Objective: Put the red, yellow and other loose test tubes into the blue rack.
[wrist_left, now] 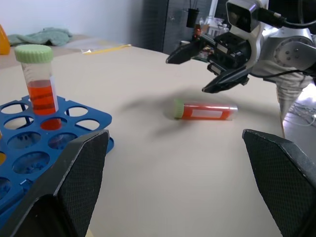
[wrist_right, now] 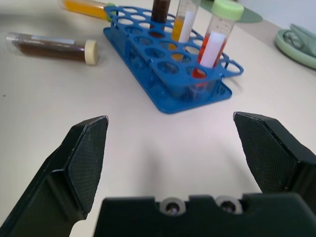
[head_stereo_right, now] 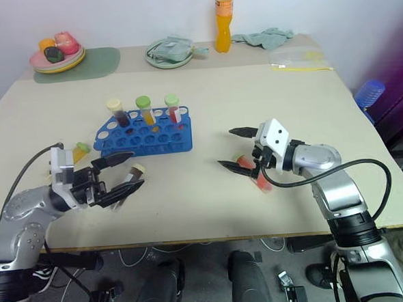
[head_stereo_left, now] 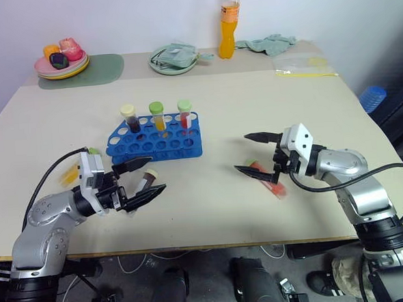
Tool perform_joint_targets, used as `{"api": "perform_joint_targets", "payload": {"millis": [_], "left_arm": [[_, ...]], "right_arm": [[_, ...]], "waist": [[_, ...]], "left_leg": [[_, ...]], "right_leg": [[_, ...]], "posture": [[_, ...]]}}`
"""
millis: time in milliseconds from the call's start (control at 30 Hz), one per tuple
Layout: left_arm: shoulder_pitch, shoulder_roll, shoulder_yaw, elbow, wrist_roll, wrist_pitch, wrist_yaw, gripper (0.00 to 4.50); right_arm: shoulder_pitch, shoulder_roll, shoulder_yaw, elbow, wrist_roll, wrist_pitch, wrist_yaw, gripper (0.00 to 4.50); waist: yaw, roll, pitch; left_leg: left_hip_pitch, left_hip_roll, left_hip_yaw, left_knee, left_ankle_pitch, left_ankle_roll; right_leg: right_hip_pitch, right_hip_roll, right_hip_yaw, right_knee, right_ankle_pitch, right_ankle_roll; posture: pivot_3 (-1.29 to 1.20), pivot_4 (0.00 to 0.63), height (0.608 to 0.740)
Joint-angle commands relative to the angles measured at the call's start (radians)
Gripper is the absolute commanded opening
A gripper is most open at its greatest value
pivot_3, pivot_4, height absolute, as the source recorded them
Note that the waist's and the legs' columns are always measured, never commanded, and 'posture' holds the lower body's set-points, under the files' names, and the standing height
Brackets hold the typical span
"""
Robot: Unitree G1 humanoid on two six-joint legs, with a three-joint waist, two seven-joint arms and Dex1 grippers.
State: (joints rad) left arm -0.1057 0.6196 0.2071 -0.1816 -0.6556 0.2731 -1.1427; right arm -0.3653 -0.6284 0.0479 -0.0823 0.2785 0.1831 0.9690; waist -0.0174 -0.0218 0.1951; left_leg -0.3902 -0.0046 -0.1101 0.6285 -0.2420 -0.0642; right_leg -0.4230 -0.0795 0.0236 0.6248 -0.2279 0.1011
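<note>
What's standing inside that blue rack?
The blue rack holds three upright tubes along its far row: a dark tube, a yellow tube and a red tube. The other holes look empty; the tube bottoms are hidden.

Both arms are silver-grey metal with black joint bands and black cables looping along them. The left end effector (head_stereo_left: 139, 179) and right end effector (head_stereo_left: 258, 153) each carry two black textured fingers; a white block caps each wrist, with two screws in the right one's base
</note>
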Motion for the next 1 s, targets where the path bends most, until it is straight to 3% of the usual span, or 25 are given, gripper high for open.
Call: {"api": "perform_joint_targets", "payload": {"millis": [33, 133, 300, 467, 600, 767, 867, 1000], "left_arm": [[-0.018, -0.007, -0.011, 0.009, 0.009, -0.031, -0.014, 4.46], [-0.019, -0.012, -0.015, 0.003, 0.011, -0.035, -0.009, 4.46], [0.002, 0.008, -0.001, 0.006, 0.004, -0.039, -0.032, 4.46], [0.026, 0.033, 0.019, 0.004, -0.004, -0.05, -0.064, 4.46], [0.013, 0.052, 0.021, 0.027, 0.0, -0.053, -0.091, 4.46], [-0.018, 0.062, -0.002, 0.057, 0.013, -0.063, -0.128, 4.46], [-0.03, 0.058, -0.002, 0.067, 0.017, -0.059, -0.121, 4.46], [-0.026, 0.031, 0.006, 0.054, -0.006, -0.024, -0.072, 4.46]], "right_arm": [[-0.008, -0.018, -0.038, -0.048, 0.015, -0.003, -0.005, 4.5], [-0.015, -0.025, -0.047, -0.057, 0.022, 0.033, -0.018, 4.5], [-0.076, -0.024, -0.064, -0.205, 0.081, 0.324, -0.133, 4.5], [-0.193, -0.034, -0.039, -0.328, 0.12, 0.891, -0.32, 4.5], [-0.319, 0.004, -0.065, -0.383, 0.198, 1.39, -0.389, 4.5], [-0.318, -0.154, 0.002, -0.298, 0.437, 1.431, -0.519, 4.5], [-0.328, -0.195, 0.014, -0.256, 0.563, 1.431, -0.657, 4.5], [-0.314, -0.208, 0.029, -0.114, 0.788, 1.431, -0.947, 4.5]], "waist": [[0.0, 0.0, 0.0], [0.0, 0.0, 0.0], [-0.003, 0.001, 0.0], [0.001, 0.001, 0.0], [0.004, 0.001, 0.0], [0.006, 0.001, 0.0], [0.001, 0.001, 0.0], [-0.002, 0.001, 0.0]], "left_leg": [[0.0, 0.0, 0.0, 0.0, 0.0, 0.0], [0.0, 0.0, 0.0, 0.0, 0.0, 0.0], [0.0, 0.0, 0.0, 0.0, 0.0, 0.0], [0.0, 0.0, 0.0, 0.0, 0.0, 0.0], [-0.001, 0.0, 0.0, -0.001, 0.0, 0.0], [-0.003, 0.0, -0.001, -0.001, 0.0, 0.0], [-0.005, 0.0, 0.0, -0.001, -0.001, 0.001], [-0.004, 0.0, 0.0, -0.002, -0.002, 0.003]], "right_leg": [[0.0, 0.0, 0.0, 0.0, 0.0, 0.0], [0.0, 0.0, 0.0, 0.0, 0.0, 0.0], [0.0, 0.0, 0.0, 0.0, 0.0, 0.0], [-0.001, 0.0, 0.0, 0.0, 0.0, 0.0], [-0.002, 0.0, 0.0, -0.001, 0.001, -0.001], [0.0, -0.001, -0.001, -0.008, 0.001, -0.002], [0.0, -0.002, -0.001, -0.01, 0.001, -0.002], [-0.001, -0.001, -0.001, -0.01, 0.001, -0.001]], "posture": [[0.0, 0.15, 0.74], [0.0, 0.15, 0.74], [0.0, 0.15, 0.74], [0.0, 0.15, 0.74], [0.0, 0.15, 0.74], [0.0, 0.15, 0.74], [0.0, 0.15, 0.74], [0.0, 0.15, 0.74]]}}
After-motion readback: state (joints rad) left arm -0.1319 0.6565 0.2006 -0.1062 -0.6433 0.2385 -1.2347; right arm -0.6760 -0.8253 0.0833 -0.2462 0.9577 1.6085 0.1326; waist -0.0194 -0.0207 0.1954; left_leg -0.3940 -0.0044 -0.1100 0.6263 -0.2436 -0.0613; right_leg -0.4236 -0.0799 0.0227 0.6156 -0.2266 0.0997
